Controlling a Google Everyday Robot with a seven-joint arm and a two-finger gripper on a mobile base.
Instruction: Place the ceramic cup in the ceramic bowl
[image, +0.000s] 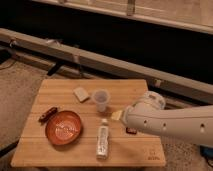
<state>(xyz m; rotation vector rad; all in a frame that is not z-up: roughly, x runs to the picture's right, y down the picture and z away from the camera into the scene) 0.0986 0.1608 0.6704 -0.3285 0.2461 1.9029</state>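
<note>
A square worktop of pale wooden planks is seen from above, with a white robot arm reaching in from the right. The gripper is held over the worktop's right half, at the arm's left end. It is largely hidden by the rounded wrist, so that only a small pale tip can be made out. Its jaws are set apart, and nothing is seen clamped between them.

The ceramic cup, a small pale whitish-lavender handleless tumbler tapering toward its base, is found up and to the left of the gripper. It stands upright on the worktop, near the gripper but apart from it. The ceramic bowl, a wide shallow round orange-red dish with a whitish pattern in its centre, is placed well to the left of the gripper and slightly lower, with nothing in it.

A slim white bottle is laid on its side below and left of the gripper. A small pale rectangular block is seen beyond the cup, further up-left. A small dark reddish object is set at the far left, just past the bowl.
</note>
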